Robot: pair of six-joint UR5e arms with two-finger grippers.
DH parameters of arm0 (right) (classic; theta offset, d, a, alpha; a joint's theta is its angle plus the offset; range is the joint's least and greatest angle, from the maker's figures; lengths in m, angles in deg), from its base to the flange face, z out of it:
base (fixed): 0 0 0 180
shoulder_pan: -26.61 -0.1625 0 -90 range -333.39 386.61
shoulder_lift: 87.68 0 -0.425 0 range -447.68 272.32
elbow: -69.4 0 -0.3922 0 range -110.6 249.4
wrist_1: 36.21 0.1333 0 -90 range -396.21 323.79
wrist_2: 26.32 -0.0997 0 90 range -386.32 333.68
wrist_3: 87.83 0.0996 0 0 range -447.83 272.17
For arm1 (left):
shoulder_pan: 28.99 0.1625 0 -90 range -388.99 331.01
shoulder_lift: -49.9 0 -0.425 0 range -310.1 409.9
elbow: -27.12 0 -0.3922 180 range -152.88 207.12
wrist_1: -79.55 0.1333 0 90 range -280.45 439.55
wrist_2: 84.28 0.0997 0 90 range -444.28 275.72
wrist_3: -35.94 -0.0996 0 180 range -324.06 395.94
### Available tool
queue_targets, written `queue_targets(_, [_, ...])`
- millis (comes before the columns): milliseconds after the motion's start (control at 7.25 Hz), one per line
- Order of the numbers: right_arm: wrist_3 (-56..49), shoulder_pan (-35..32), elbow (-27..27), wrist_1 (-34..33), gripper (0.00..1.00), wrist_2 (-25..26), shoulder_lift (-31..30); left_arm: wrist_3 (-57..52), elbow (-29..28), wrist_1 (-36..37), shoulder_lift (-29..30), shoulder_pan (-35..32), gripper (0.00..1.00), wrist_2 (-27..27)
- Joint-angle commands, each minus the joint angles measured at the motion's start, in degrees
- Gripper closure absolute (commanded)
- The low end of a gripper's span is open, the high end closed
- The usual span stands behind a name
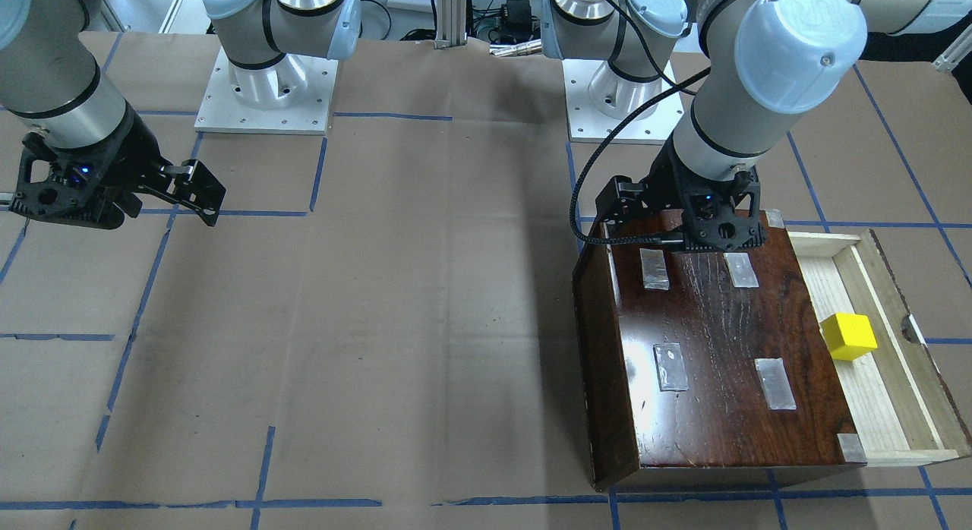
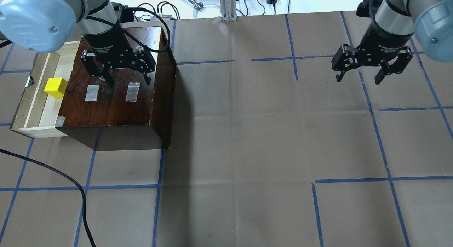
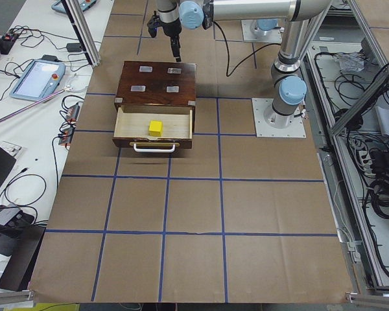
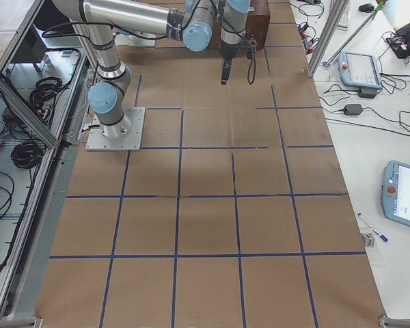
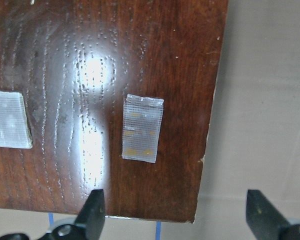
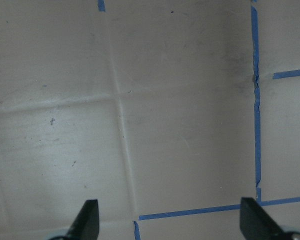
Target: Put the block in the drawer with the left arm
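The yellow block [image 1: 849,336] lies inside the pulled-out pale wood drawer [image 1: 869,405] of the dark brown cabinet [image 1: 714,348]. It also shows in the overhead view [image 2: 55,87] and the left side view [image 3: 155,127]. My left gripper [image 2: 128,78] is open and empty, hovering over the far part of the cabinet top, away from the drawer. Its wrist view shows the glossy cabinet top [image 5: 90,75] between its fingertips [image 5: 95,202]. My right gripper [image 2: 358,79] is open and empty above the bare table at the far right.
Several tape patches [image 2: 132,91] sit on the cabinet top. A black cable [image 2: 53,172] hangs from my left arm above the table at the near left. Blue tape lines [image 2: 375,133] grid the brown paper table. Both arm bases [image 1: 266,89] stand at the robot's edge.
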Motion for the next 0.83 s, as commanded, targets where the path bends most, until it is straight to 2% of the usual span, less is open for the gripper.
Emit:
queue_targets(0, [0.0,0.0,0.0,0.0,0.0,0.0,0.0,-0.1,0.0,0.0,-0.2,0.0,0.01,0.2])
queue_targets(690, [0.0,0.0,0.0,0.0,0.0,0.0,0.0,-0.1,0.0,-0.1,-0.9,0.1,0.01,0.1])
